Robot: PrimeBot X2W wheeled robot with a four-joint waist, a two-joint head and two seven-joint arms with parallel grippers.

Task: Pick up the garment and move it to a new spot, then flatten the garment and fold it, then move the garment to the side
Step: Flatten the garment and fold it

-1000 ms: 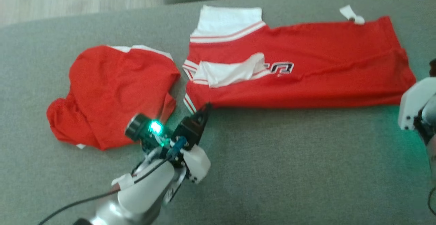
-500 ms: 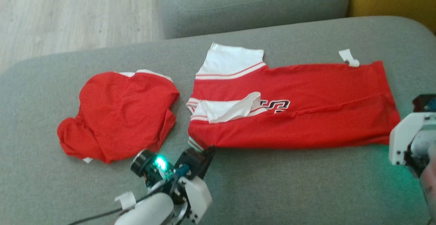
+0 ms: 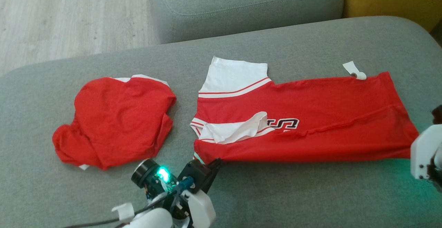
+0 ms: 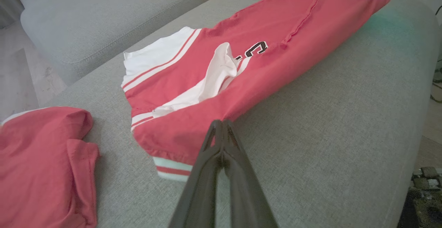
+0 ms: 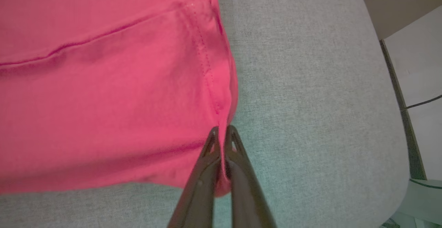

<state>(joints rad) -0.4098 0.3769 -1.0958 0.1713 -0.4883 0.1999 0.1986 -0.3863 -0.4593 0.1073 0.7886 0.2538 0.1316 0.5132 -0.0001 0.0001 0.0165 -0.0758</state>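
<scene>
Two red pieces of clothing lie on the grey sofa (image 3: 293, 193), the widest thing before me, its seat running from edge to edge of the head view. The garment (image 3: 328, 117) I am working on is a red shirt with white sleeves and red-and-white striped trim. It is stretched lengthwise across the middle and right of the seat, with one white sleeve sticking out at the far side and the other folded over the chest beside some dark lettering. To its left, apart from it, sits a second red shirt (image 3: 117, 117), folded into a rough, rumpled bundle.

My left gripper (image 4: 222, 122) is closed, its tips pinched on the near edge of the garment just beside the striped trim. My right gripper (image 5: 222, 129) is closed too — red cloth shows squeezed between its fingers at the garment's hemmed right-hand corner. Between the two grips the near edge runs straight.

A small white tag (image 3: 353, 70) lies at the far edge, touching the right end of the garment.
</scene>
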